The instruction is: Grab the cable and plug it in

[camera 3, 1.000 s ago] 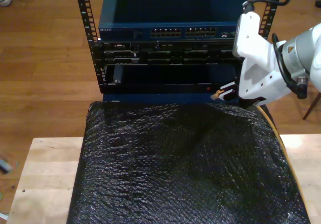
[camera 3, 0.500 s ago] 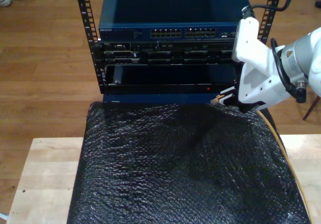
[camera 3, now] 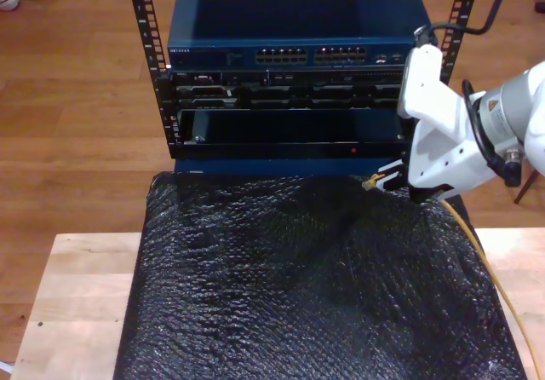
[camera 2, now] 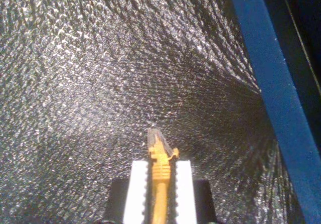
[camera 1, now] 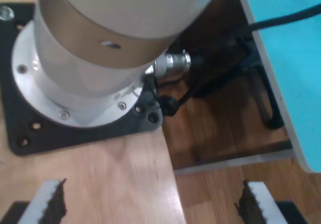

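Observation:
The yellow-orange cable (camera 2: 159,156) ends in a small clear plug that sticks out past the white fingers (camera 2: 136,189) of my second gripper (camera 2: 159,171), which is shut on it. In the exterior view my second gripper (camera 3: 381,180) hovers just over the far edge of the black mat (camera 3: 315,278), at the exterior view's right, below the rack's front. The cable (camera 3: 502,299) trails from it along the mat's right edge. The plug tip (camera 3: 369,184) points toward the exterior view's left. My first gripper (camera 1: 153,206) is open above a wooden table top, beside an arm base (camera 1: 100,48).
A blue network switch (camera 3: 294,18) with a row of ports (camera 3: 311,55) tops the black rack (camera 3: 162,82); darker units sit beneath it. Its blue edge (camera 2: 273,83) shows past the mat. Wooden table (camera 3: 77,295) flanks the mat. A teal panel (camera 1: 296,58) stands near the first gripper.
My second gripper, still holding the plug, has dropped lower and slightly to the exterior view's right, nearer the mat. More of the cable shows along the mat's right edge.

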Tool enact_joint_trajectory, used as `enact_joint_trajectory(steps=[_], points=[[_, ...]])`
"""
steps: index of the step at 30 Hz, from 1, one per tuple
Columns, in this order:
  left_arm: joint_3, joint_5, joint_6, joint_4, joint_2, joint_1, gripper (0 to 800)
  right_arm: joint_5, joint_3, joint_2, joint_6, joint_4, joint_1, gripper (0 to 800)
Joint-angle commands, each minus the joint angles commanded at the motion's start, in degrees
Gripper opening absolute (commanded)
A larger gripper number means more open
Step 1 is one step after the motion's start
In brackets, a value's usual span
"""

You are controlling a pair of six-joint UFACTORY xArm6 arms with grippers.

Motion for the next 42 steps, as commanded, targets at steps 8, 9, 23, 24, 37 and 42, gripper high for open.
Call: enact_joint_trajectory(steps=[8, 9, 23, 24, 37, 42], points=[[3.69, -4.4, 4.92, 0.62, -0.35, 5.27, 800, 0.0, 0.26, 0.0, 0.0, -0.09, 0.0, 2], [4.48, -5.01, 6.33, 0.62, -0.35, 6.15, 800, 0.0, 0.44, 0.0, 0.0, -0.09, 0.0, 2], [8.26, -12.57, 17.58, 0.0, -0.26, 11.43, 800, -0.09, 2.02, 0.0, -0.09, 0.09, 0.0, 2], [8.53, -13.63, 18.02, -0.09, -0.26, 12.31, 800, -0.09, 2.2, 0.0, -0.09, 0.09, 0.0, 2], [14.42, -26.11, 22.77, -4.48, 0.44, 16.62, 800, -0.09, 4.04, -0.09, -0.09, 0.09, -1.41, 2], [14.77, -27.43, 23.47, -5.89, 0.44, 17.05, 800, -0.18, 4.92, -0.18, -0.26, 0.09, -1.41, 2]])
